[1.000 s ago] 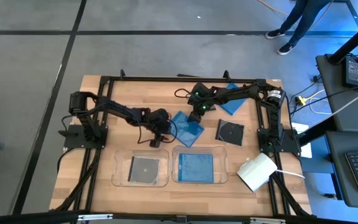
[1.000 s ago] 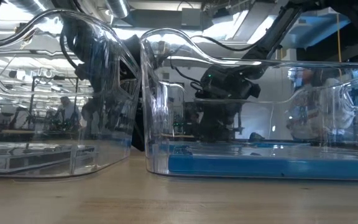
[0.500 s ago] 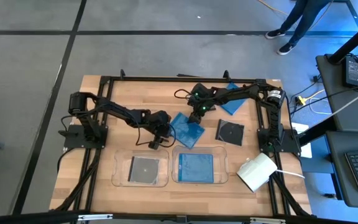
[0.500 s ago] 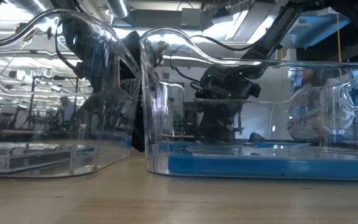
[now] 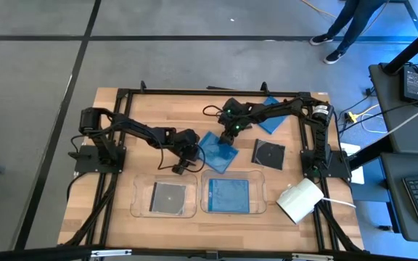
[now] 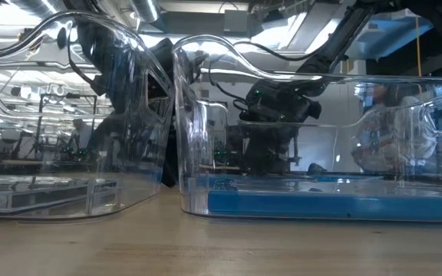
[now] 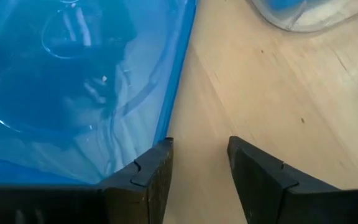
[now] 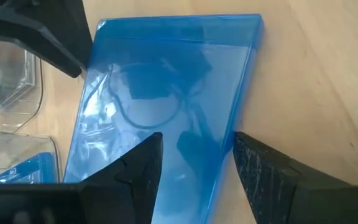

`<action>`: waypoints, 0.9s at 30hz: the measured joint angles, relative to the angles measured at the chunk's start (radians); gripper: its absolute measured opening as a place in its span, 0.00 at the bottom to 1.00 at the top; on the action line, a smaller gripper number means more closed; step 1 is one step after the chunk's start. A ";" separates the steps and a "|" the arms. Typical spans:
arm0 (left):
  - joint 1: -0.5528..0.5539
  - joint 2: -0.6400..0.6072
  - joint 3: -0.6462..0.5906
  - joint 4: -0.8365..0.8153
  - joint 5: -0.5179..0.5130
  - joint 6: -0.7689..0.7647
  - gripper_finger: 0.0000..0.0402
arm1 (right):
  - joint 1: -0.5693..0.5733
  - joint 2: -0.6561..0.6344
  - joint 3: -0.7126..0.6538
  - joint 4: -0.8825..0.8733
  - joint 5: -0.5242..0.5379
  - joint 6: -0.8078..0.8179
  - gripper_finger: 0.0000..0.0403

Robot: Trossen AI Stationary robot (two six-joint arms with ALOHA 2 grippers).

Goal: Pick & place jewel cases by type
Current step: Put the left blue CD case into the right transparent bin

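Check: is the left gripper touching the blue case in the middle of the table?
Cannot tell. In the left wrist view the left gripper is open over bare wood, one finger meeting the blue case edge; no clear contact or gap.

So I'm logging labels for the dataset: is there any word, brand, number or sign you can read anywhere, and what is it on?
None can be read.
Blue jewel case between both grippers: no print shows.
Black jewel case: nothing legible.
White box: no legible marking.
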 joint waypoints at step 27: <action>-0.024 -0.116 -0.002 -0.005 -0.242 -0.028 0.39 | 0.015 0.003 -0.002 0.002 -0.054 -0.001 0.49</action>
